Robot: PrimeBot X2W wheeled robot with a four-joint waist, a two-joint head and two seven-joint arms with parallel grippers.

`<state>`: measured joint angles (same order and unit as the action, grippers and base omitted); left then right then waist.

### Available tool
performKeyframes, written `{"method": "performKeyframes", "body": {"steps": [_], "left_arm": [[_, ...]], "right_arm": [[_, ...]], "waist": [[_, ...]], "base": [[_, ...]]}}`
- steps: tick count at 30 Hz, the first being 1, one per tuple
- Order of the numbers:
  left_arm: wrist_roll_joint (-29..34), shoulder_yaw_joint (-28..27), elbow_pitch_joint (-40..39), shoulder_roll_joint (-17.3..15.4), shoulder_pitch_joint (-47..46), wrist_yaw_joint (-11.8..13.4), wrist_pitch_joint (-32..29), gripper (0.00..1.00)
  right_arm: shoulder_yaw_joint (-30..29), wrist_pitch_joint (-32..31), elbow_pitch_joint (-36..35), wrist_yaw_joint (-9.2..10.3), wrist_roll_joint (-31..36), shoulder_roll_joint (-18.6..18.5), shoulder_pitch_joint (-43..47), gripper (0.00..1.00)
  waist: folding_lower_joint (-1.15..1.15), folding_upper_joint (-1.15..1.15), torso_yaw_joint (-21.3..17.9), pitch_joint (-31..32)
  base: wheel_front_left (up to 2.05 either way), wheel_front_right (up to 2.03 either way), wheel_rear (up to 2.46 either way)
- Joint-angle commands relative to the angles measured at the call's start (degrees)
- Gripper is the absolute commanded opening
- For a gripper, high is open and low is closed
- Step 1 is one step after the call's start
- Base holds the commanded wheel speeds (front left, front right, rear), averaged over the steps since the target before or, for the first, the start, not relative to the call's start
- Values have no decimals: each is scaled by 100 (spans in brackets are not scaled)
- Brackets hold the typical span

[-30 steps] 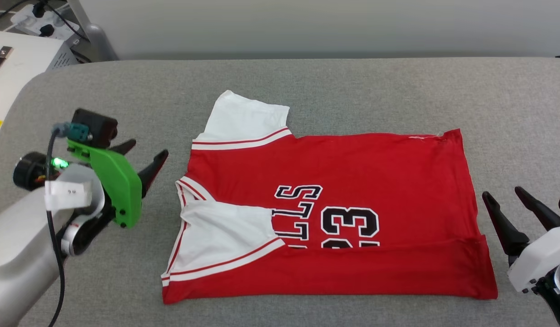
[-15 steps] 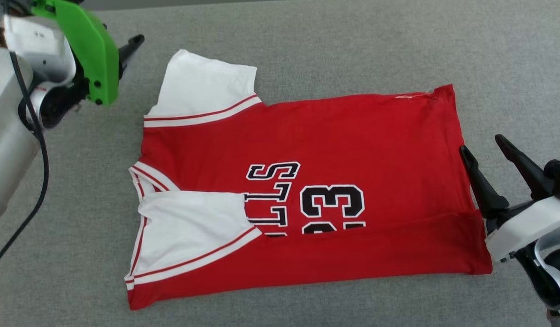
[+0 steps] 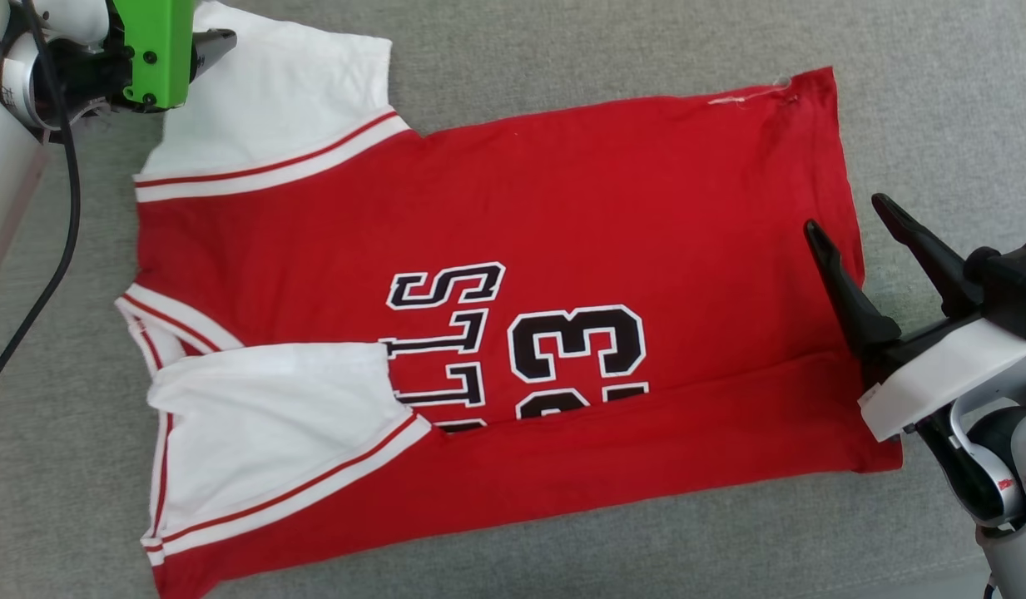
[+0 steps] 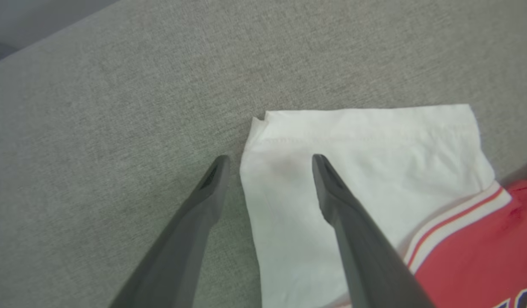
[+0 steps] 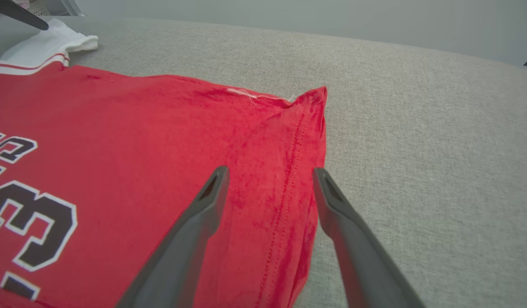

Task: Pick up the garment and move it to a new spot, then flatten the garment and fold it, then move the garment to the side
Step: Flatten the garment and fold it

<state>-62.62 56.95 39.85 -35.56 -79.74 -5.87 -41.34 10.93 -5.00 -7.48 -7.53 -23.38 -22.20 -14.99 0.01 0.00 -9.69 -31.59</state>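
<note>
The garment (image 3: 562, 208) is a red jersey with white sleeves, lying flat on the grey surface. Its near edge is folded up over the lower part of the black lettering and number (image 3: 579, 341). My left gripper (image 4: 269, 159) is open at the far left corner, with its fingers either side of the far white sleeve's (image 4: 374, 149) outer edge. In the head view its green mount (image 3: 151, 50) sits by that sleeve. My right gripper (image 3: 850, 220) is open at the right side. It straddles the red hem (image 5: 289, 179), one finger over the cloth and one just off it. Neither gripper holds anything.
The grey fabric surface (image 3: 562, 50) extends around the jersey, with bare room to its right (image 5: 417, 149) and beyond its far edge. A black cable (image 3: 55, 249) hangs from my left arm. A pale wall (image 5: 289, 17) rises behind the surface's far edge.
The head camera has tilted down and closer, so the jersey looks larger. My left gripper went from beside the collar to the far sleeve's corner. My right gripper moved onto the hem.
</note>
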Motion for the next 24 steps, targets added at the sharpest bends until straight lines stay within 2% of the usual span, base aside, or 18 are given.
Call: {"method": "performKeyframes", "body": {"steps": [1,8,9,10,16,17,20,24], "left_arm": [[96,63,96,44,-112,-44,15,100],[132,313,528,64,-18,-115,-216,100],[113,332,545,55,0,-123,-242,89],[97,356,550,43,20,-132,-252,0],[124,433,342,60,8,-158,349,0],[144,507,85,75,25,-159,689,0],[74,589,-259,76,119,-160,1008,0],[53,739,-654,25,248,-160,1328,0]], "right_arm": [[30,62,44,4,-27,13,-129,100],[100,177,231,4,-145,-16,-212,100],[96,189,252,4,-165,-32,-208,100],[73,205,280,4,-190,-50,-201,100],[-234,201,293,4,-461,-232,-300,100],[-396,96,261,4,-491,-443,-435,100],[-486,-181,227,4,-602,-733,-671,100],[-266,-961,272,4,-1028,-1149,-1071,100]], "waist": [[-1,0,-225,-288],[-1,0,-289,-329],[-1,0,-287,-319],[-1,0,-275,-300],[-1,0,-60,5],[-1,0,71,173],[-1,0,222,332],[-1,0,400,461]], "base": [[0,0,0],[0,0,0],[0,0,0],[0,0,0],[0,0,0],[0,0,0],[0,0,0],[0,0,0]]}}
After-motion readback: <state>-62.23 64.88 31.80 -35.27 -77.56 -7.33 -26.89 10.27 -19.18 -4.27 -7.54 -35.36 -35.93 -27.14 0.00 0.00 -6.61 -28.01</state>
